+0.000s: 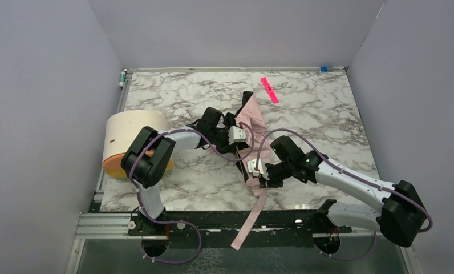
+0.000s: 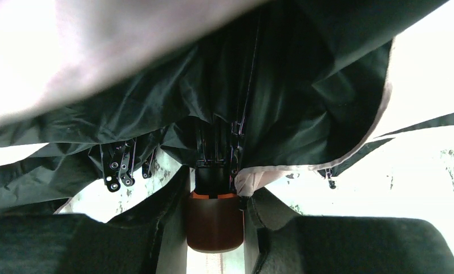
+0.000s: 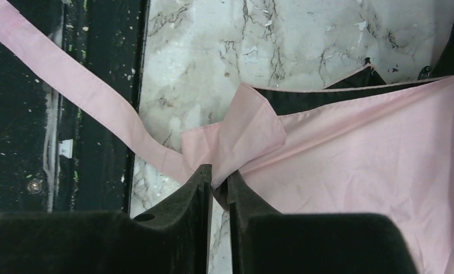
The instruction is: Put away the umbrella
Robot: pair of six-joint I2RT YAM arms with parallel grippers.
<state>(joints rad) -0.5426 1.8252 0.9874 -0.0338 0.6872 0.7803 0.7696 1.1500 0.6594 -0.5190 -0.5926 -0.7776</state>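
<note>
- The umbrella lies collapsed in the middle of the marble table, pale pink fabric up and black lining showing at the edges, right between the two arms.
- The left gripper comes in from the left side. In its wrist view the fingers flank a dark, orange-rimmed hub where the thin black ribs gather, and they are clamped on that part of the umbrella.
- Black lining drapes all over that view, with a pale pink hem curling along the right.
- The right gripper sits at the near end of the umbrella, low over the fabric.
- Its jaws stand only a slit apart, with a fold of pink cloth right at the tips. Whether they are pinching that fold, I cannot tell.
- The pink strap trails from the near end, over the black front rail and off the table's near edge.
- Off to the left, a cream cylinder with an orange end lies on its side behind the left arm, well apart from the umbrella.
- Far back, a bright pink strip lies flat on the marble, just beyond the umbrella's far tip.
</note>
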